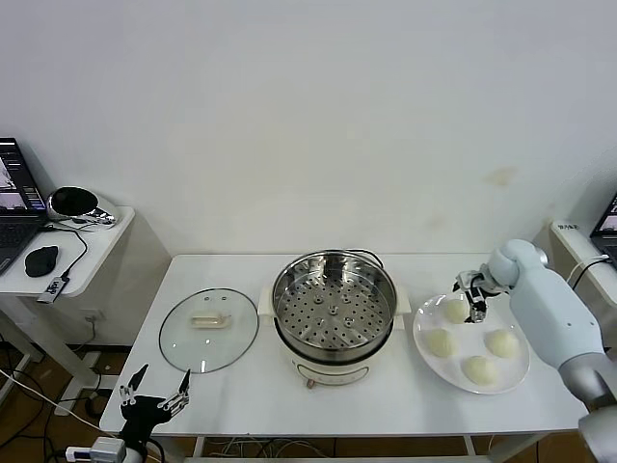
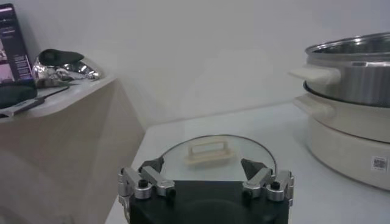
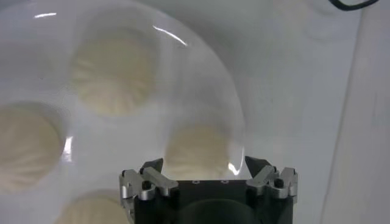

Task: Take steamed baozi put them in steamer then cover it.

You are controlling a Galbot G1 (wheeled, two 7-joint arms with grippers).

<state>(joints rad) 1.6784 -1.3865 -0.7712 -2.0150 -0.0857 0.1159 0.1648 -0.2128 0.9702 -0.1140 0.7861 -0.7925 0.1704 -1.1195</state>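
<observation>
The right pincer [image 1: 473, 299] hangs wide open, empty, directly over one baozi [image 3: 198, 151] on the plate [image 1: 518, 378], lined up to grab; the left pincer [image 1: 154, 390], also open, waits near the glass lid [image 1: 208, 330].

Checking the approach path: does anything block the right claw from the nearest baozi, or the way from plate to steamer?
Nothing visible does. The right claw hangs open over the baozi on the plate. The steamer stands uncovered; the cover lies on its left side.

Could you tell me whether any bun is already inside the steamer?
No, the steamer shows only its bare perforated tray; all four buns sit on the plate.
</observation>
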